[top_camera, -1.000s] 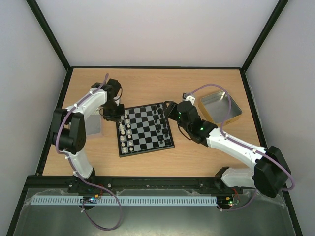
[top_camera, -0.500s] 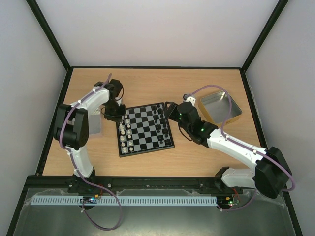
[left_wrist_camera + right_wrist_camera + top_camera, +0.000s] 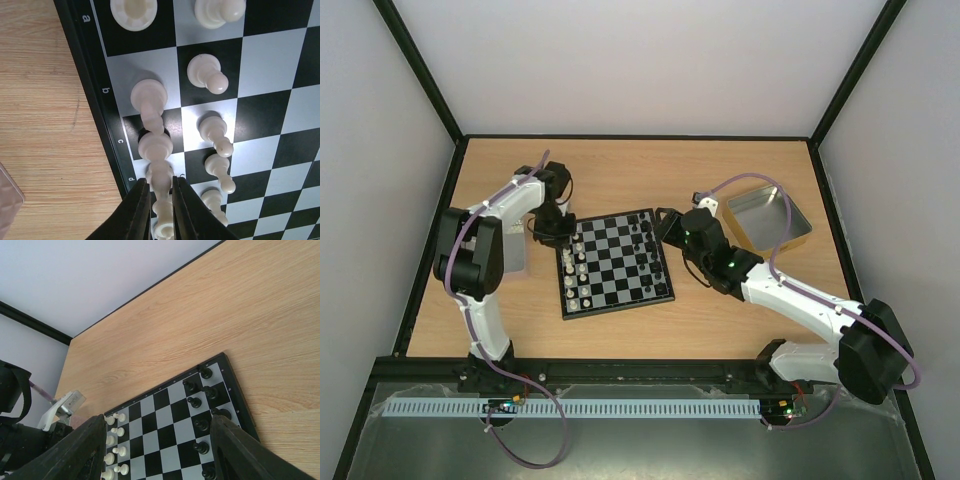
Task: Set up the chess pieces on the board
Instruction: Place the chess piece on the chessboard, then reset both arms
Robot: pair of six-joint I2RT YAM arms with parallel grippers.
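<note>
Chessboard (image 3: 615,265), small and square, with black and light grey checks and a thin black rim, lies flat near the centre of the light wooden table (image 3: 650,165), slightly askew to the table edges. Clock directions are read in the top view, with 12 o'clock pointing away from the arm bases.

Cream-white chess pieces (image 3: 578,262) stand in two files along the 9 o'clock edge of the chessboard. Black chess pieces (image 3: 645,245) stand along the 3 o'clock edge.

Left tool (image 3: 558,230) hangs over the 10 o'clock corner of the chessboard, pointing down. In the left wrist view its two black fingers (image 3: 142,210) closely flank one cream-white edge-file piece (image 3: 163,222), which stands just past the rim letter d. The gap is barely wider than that piece. It cannot be told whether the fingers press on it or stand just clear.

Right tool (image 3: 667,225) sits at the 2 o'clock corner of the chessboard. In the right wrist view its fingers (image 3: 90,450) are spread wide and hold nothing.

Silver rectangular metal tin (image 3: 767,215) lies open on the table at 3 o'clock from the chessboard, well apart from it. A second grey tin (image 3: 512,255) lies at 9 o'clock, near the chessboard and partly hidden under the left arm.
</note>
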